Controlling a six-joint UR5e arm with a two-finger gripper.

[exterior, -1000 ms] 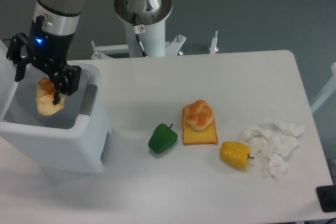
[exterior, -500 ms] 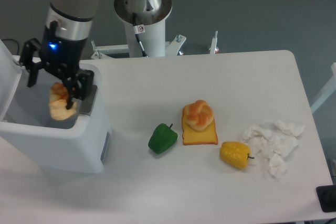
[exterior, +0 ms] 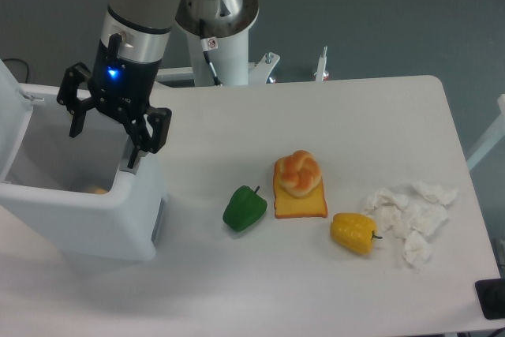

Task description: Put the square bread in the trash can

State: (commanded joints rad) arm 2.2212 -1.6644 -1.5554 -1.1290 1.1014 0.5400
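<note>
Square bread [exterior: 96, 189] lies mostly hidden inside the trash can [exterior: 79, 219], orientation unclear, beneath the empty, spread-fingered gripper [exterior: 116, 122].

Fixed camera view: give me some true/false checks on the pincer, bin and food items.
1. The two-finger pincer is open and empty. True.
2. A sliver of the small tan square bread shows inside the large white plastic trash can. True.
3. The green bell pepper sits on the flat orange square slice. False: the round orange-glazed bun sits on it; the pepper lies beside it.
4. The yellow bell pepper is inside the can. False: it lies on the white table by the crumpled white tissues.
</note>
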